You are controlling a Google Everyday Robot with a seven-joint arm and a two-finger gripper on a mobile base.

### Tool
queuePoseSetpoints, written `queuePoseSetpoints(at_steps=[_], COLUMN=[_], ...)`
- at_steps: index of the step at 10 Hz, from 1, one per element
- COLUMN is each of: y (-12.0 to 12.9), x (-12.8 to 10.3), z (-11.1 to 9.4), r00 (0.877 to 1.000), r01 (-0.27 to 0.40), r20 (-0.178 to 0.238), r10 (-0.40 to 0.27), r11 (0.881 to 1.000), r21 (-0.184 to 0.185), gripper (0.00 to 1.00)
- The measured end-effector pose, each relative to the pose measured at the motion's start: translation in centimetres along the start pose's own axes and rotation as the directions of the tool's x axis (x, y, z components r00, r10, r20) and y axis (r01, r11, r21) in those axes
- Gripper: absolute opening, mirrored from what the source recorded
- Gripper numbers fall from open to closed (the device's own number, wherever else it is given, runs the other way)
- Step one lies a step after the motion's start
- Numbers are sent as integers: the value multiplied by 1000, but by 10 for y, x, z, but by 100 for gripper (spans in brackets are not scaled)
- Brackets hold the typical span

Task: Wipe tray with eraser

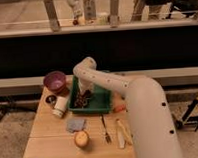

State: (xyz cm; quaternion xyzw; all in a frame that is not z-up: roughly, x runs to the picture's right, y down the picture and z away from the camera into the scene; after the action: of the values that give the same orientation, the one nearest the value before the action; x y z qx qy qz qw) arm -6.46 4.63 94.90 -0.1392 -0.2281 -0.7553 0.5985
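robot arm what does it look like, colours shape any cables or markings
The arm is thick, smooth and off-white, built of rounded tube-like links with a bulbous elbow joint. No cables or markings show. The gripper, equally pale, is down inside the green tray.
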Motion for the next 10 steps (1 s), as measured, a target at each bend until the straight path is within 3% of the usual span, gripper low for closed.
queuePoseSetpoints(at_steps=[2, 3, 5, 6, 8, 10], y=[21, 32, 45, 51, 67, 80], x=[-20, -35, -50, -50, -42, -25], z=[-5, -6, -4, -3, -2, -2], r00=[999, 994, 971, 958, 940, 928], r01=[-16, -38, -83, -152, -279, -354], r20=[39, 103, 227, 239, 173, 93], r10=[15, 37, 80, 159, 293, 361], r11=[1000, 999, 997, 987, 955, 932], r21=[16, 15, 3, -49, -101, -80], gripper=[5, 5, 5, 5, 5, 5])
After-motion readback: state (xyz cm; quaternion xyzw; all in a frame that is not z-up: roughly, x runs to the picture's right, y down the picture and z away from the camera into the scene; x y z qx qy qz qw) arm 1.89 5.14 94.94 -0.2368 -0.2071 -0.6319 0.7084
